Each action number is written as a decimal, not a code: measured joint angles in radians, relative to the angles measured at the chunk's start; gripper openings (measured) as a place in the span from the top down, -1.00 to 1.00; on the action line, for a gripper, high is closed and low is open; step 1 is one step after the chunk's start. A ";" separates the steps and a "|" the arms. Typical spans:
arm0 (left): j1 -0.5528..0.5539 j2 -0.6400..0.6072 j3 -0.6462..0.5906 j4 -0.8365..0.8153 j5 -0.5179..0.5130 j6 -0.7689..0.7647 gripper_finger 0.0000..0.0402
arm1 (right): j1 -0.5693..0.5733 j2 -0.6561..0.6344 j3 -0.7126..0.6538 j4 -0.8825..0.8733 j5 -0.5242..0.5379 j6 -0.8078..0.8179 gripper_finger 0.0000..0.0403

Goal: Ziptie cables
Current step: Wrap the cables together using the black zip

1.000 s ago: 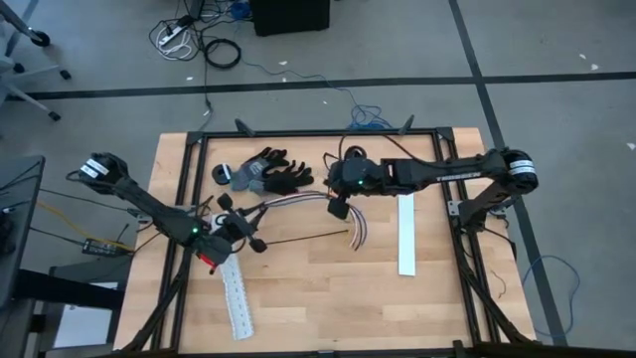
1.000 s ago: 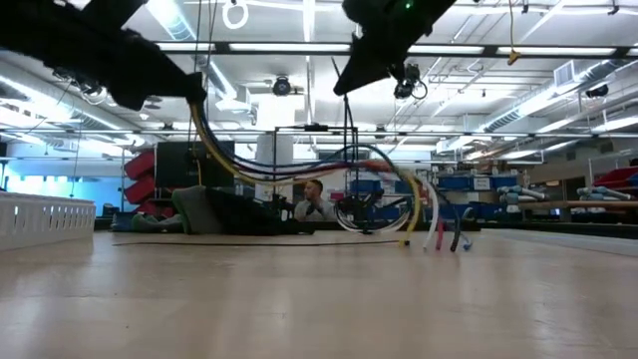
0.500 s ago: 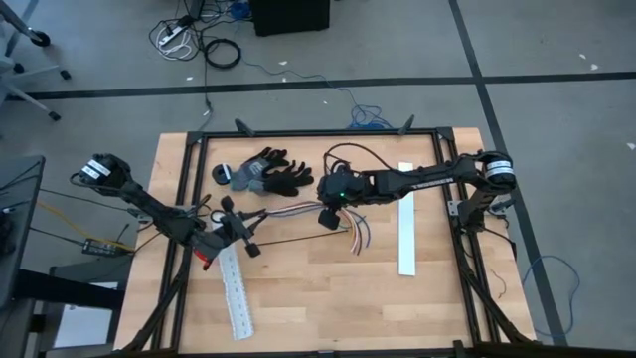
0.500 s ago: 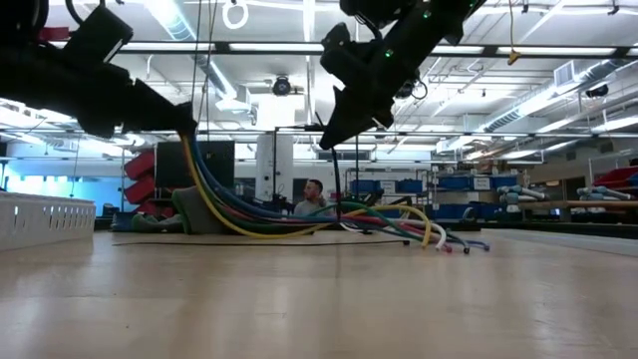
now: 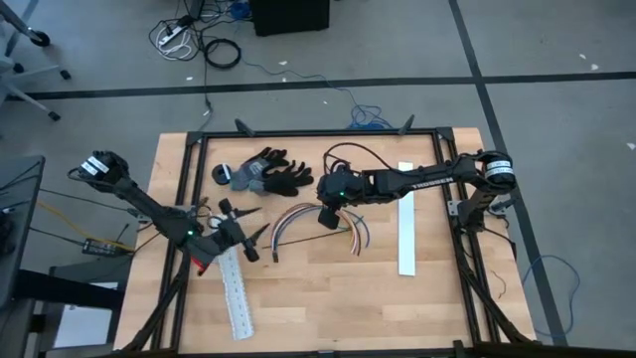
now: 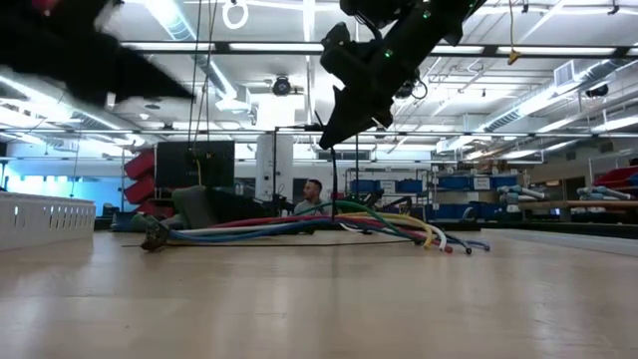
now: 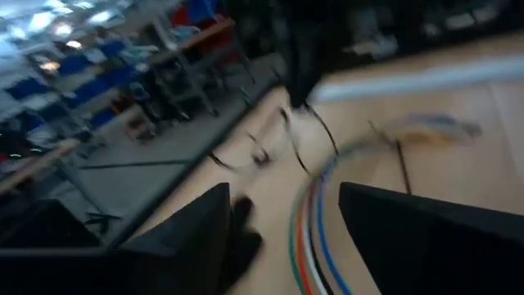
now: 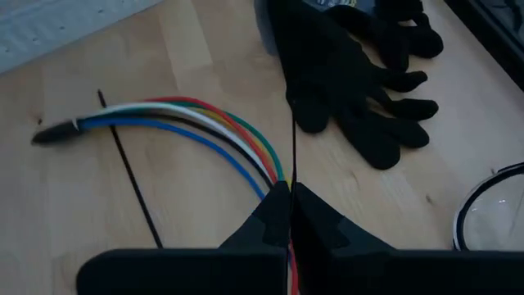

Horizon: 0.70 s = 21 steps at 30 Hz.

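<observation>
Even overhead illumination is noted across the table (image 5: pixel 328 298), with only soft shadows cast. Bright ceiling strip lights (image 6: pixel 179 20) produce glare in the low view. Heavy motion blur is recorded throughout the left wrist view; the right wrist view is sharp.

Cables (image 5: pixel 298 215): one bundle, centre. White strips: two, one slotted, near left (image 5: pixel 236 298), one plain, right (image 5: pixel 407 234). Black gloves (image 5: pixel 268 172): one pair, far centre. Black zip ties (image 5: pixel 303 240): two.
</observation>
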<state>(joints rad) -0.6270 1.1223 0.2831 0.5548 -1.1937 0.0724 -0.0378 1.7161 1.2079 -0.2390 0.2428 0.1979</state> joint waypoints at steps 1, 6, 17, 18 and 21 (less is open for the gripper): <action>-0.011 -0.024 0.022 0.002 -0.025 0.035 -0.15 | -0.002 0.000 0.000 0.002 -0.001 -0.002 1.00; -0.004 -0.128 0.073 0.006 0.116 0.119 -0.16 | -0.007 0.000 0.000 0.040 -0.007 -0.016 1.00; 0.404 -0.032 -0.079 0.364 0.726 -0.041 -0.17 | -0.018 -0.001 0.000 0.155 -0.080 -0.018 1.00; 0.436 -0.015 -0.079 0.404 0.775 -0.054 -0.17 | -0.018 -0.001 0.000 0.168 -0.088 -0.019 1.00; 0.515 0.040 -0.076 0.449 0.846 -0.054 -0.17 | -0.018 -0.001 0.000 0.195 -0.107 -0.027 1.00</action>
<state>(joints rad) -0.1122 1.1625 0.2071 1.0037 -0.3479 0.0189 -0.0555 1.7149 1.2079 -0.0441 0.1361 0.1707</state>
